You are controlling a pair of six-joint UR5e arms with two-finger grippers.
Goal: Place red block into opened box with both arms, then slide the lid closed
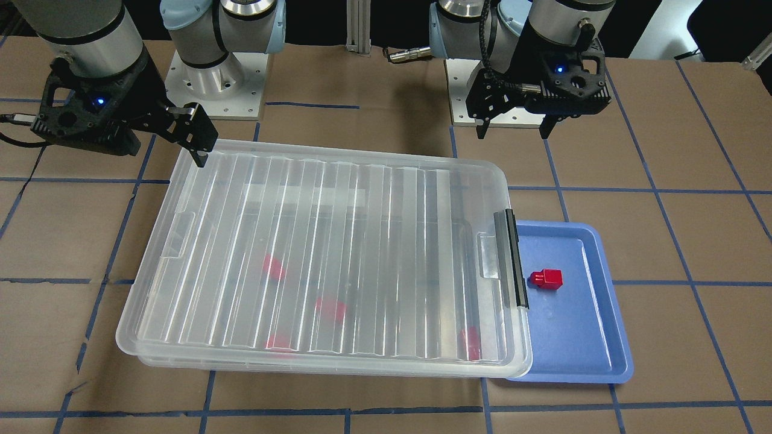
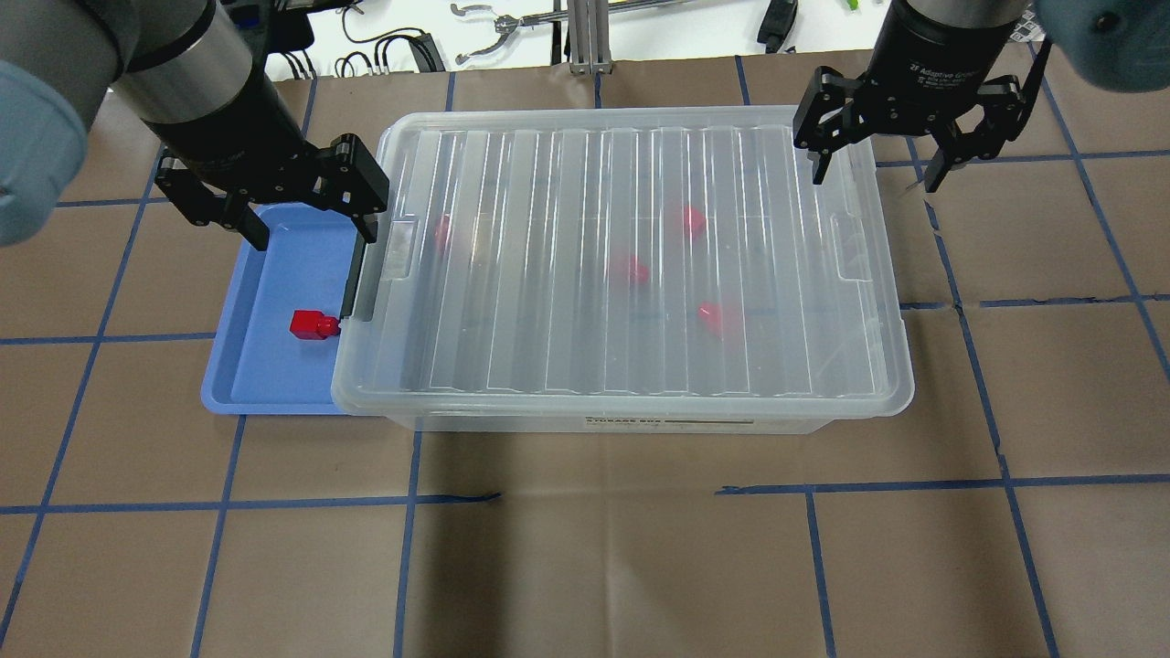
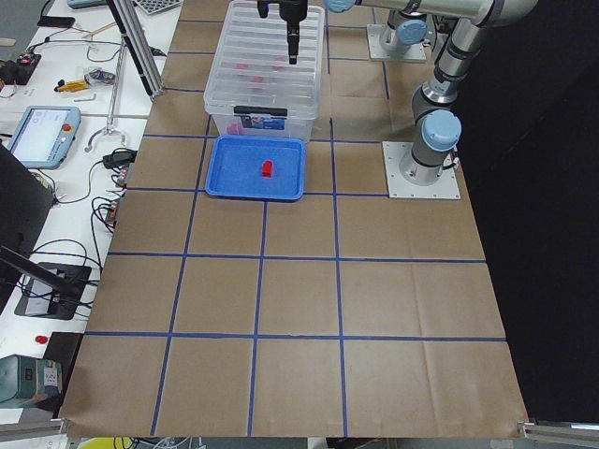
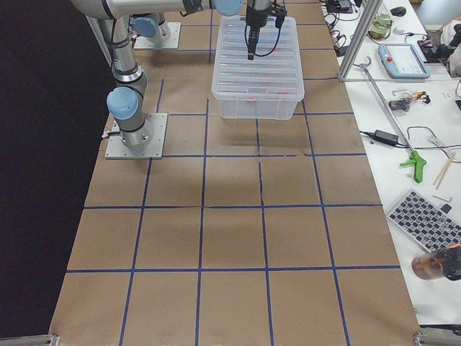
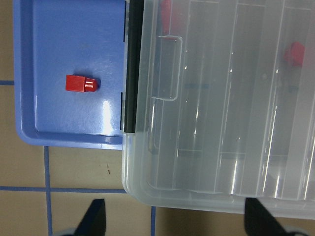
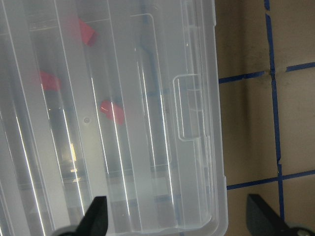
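Note:
One red block (image 2: 311, 324) lies on the blue tray (image 2: 274, 375), close to the box's black latch bar (image 2: 352, 283). The clear box (image 2: 640, 423) stands mid-table, and the ribbed lid (image 2: 585, 183) lies flat over its whole top. Through the lid I see several more red blocks, such as one (image 2: 692, 222) near the far side. My left gripper (image 2: 309, 227) hangs open above the tray's far end and the latch corner, holding nothing. Over the box's opposite far corner my right gripper (image 2: 876, 175) is open and empty too.
The tray's right side is tucked under the box's latch end (image 1: 511, 259). Brown paper with blue tape lines covers the table (image 2: 585, 567). Both arm bases (image 1: 211, 84) stand behind the box. A bench with tools (image 4: 410, 108) runs along the table's side opposite the arms.

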